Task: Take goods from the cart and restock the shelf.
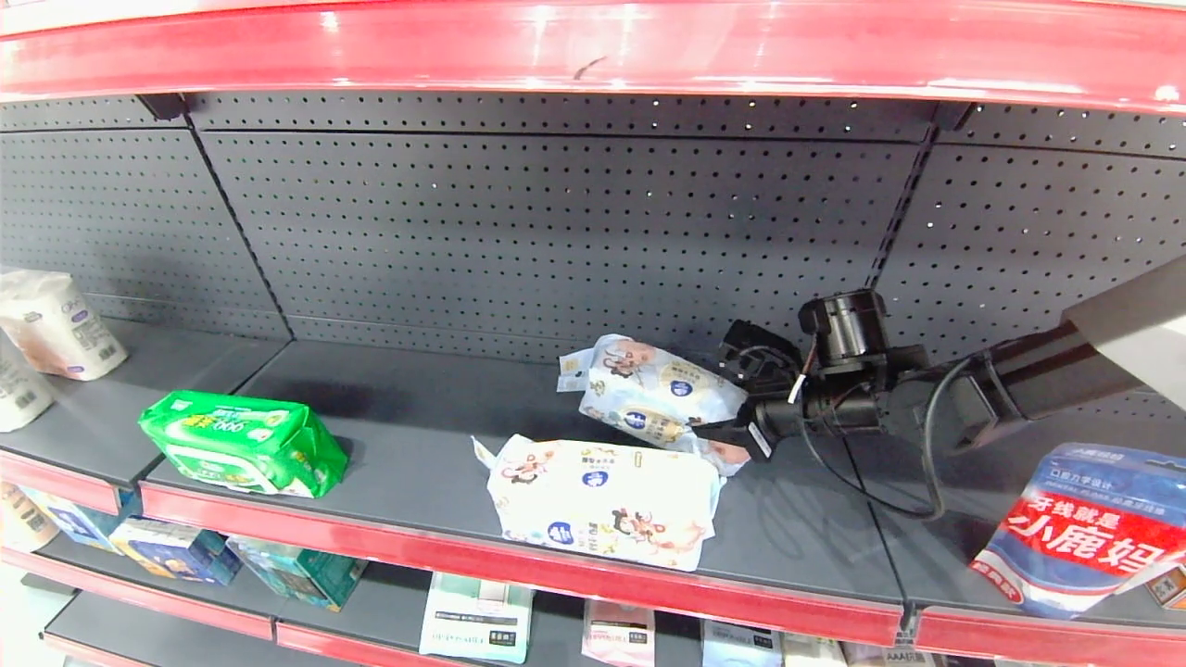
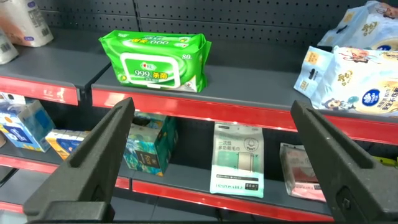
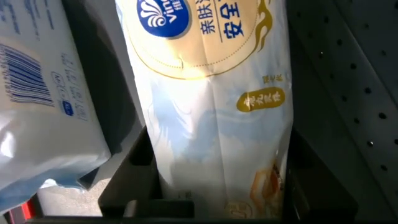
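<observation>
A white cartoon-print wipes pack (image 1: 653,389) (image 3: 211,112) lies tilted toward the back of the grey shelf (image 1: 417,398). My right gripper (image 1: 741,431) (image 3: 217,180) is half open around its right end, one finger on each side. A second, similar pack (image 1: 602,500) (image 3: 43,93) (image 2: 354,81) lies flat just in front of it, near the shelf's red front edge. My left gripper (image 2: 214,155) hangs open in front of the lower shelves, with nothing between its fingers.
A green wipes pack (image 1: 246,443) (image 2: 158,59) sits at the shelf's left front. White packs (image 1: 60,324) stand at the far left and a blue-red pouch (image 1: 1084,533) at the far right. Boxes and pouches (image 2: 236,158) fill the lower shelves. Bare shelf lies between the green and white packs.
</observation>
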### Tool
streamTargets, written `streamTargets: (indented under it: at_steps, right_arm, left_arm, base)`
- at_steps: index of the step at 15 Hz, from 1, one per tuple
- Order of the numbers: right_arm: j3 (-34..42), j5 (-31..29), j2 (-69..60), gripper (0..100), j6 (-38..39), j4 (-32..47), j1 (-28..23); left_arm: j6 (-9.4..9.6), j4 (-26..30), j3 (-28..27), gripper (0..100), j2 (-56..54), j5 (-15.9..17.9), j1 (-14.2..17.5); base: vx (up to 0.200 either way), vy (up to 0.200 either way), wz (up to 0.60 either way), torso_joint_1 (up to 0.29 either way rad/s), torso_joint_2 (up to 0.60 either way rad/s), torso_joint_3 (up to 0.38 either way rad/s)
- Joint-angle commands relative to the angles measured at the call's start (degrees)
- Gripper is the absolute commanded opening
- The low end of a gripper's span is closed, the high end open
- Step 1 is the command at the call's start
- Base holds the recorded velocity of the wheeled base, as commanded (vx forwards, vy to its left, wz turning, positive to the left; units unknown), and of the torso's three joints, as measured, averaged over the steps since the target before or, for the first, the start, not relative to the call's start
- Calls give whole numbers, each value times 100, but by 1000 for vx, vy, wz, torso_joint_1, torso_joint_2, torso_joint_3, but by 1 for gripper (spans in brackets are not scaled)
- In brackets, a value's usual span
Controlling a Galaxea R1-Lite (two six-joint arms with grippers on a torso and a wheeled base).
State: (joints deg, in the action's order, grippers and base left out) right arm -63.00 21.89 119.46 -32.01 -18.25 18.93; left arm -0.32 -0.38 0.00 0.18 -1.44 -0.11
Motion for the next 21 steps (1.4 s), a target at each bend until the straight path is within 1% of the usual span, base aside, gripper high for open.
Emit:
streamTargets:
  at_steps: [1, 4, 7, 9, 12, 14, 15, 21]
  right_arm:
    - [25, -1, -10, 100, -7, 6, 23]
    - [7, -19, -10, 100, 28, -3, 14]
    - [33, -467, -80, 100, 169, -12, -30]
    - [130, -634, -195, 100, 362, -12, -47]
    - [455, -968, -362, 100, 406, -30, -56]
    - [455, -1179, -362, 100, 477, -38, -56]
    - [394, -1442, -362, 100, 679, -47, -56]
    - [403, -1495, -379, 100, 802, -47, -56]
  left_arm:
    - [-3, -6, 0, 100, -1, -6, 2]
    - [-3, 3, 0, 100, -9, -6, 2]
    - [-3, 3, 0, 100, -1, 3, 2]
    - [-3, -6, 0, 100, -1, -6, 2]
    - [-3, 3, 0, 100, -9, 3, 2]
    - [-3, 3, 0, 100, -1, -6, 2]
    - [-3, -6, 0, 100, -1, 3, 2]
    - [-3, 3, 0, 100, -1, 3, 2]
  base:
    - [0, 0, 0, 0, 0, 0]
    - [0, 0, 0, 0, 0, 0]
    - [0, 0, 0, 0, 0, 0]
    - [0, 0, 0, 0, 0, 0]
    - [0, 0, 0, 0, 0, 0]
    - [0, 0, 0, 0, 0, 0]
    - [0, 0, 0, 0, 0, 0]
    - [0, 0, 0, 0, 0, 0]
